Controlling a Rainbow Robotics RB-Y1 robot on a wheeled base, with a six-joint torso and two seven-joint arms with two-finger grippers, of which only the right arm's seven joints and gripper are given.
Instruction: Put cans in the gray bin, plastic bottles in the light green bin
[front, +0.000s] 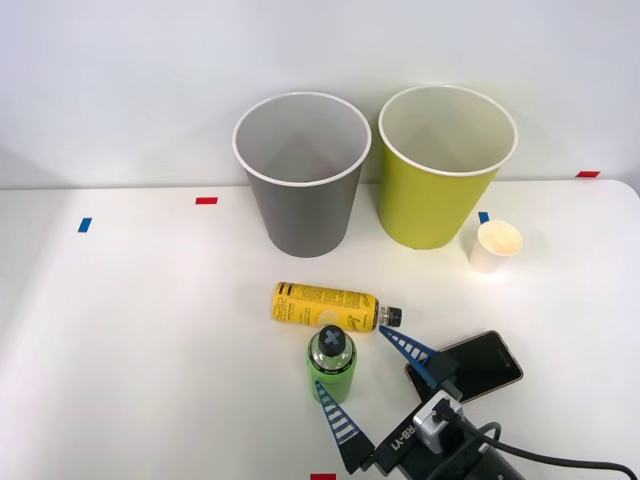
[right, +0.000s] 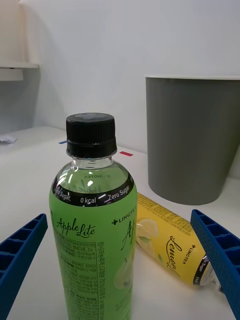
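A green-label plastic bottle (front: 331, 366) (right: 95, 235) stands upright on the white table, dark cross-marked cap on top. My right gripper (front: 352, 371) (right: 120, 280) is open, one blue ribbed finger on each side of this bottle, not touching it. Just behind lies a yellow-label bottle (front: 325, 305) (right: 170, 240) on its side, cap pointing right. The gray bin (front: 301, 172) (right: 192, 137) stands at the back centre, with the light green bin (front: 444, 163) to its right. Both bins look empty. No cans are in sight.
A black phone (front: 470, 366) lies to the right of my gripper. A small white paper cup (front: 495, 247) stands in front of the light green bin's right side. Red and blue tape marks (front: 206, 200) dot the table. A white wall backs the table.
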